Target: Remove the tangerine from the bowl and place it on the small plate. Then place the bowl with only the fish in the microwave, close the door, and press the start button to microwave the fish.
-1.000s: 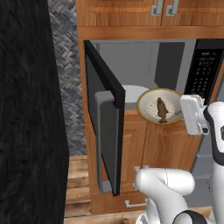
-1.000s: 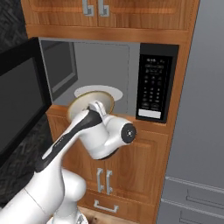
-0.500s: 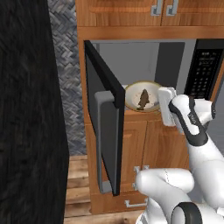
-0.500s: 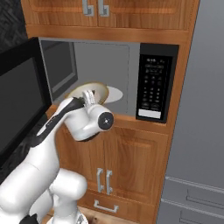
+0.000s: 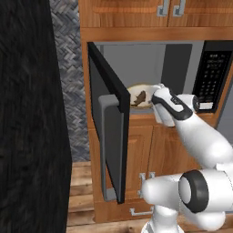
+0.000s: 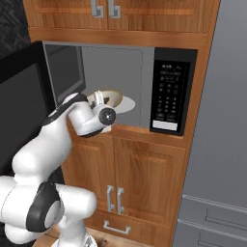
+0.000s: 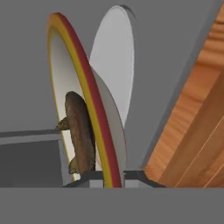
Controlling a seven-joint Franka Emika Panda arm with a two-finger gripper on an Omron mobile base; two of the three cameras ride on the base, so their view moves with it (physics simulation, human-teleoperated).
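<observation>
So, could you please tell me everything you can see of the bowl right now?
The bowl is shallow and round, with a yellowish rim edged in red and a pale inside. It holds the fish, a small dark-brown one lying across its middle. The gripper is shut on the bowl's near rim, carrying it into the open microwave, just over the pale turntable disc. Whether it touches the disc is unclear.

arm swung left+fwd | bowl (image 5: pixel 139 96) w/ fish (image 5: pixel 139 98) now inside microwave (image 5: pixel 175 63) cavity, over turntable (image 7: pixel 114 57)
</observation>
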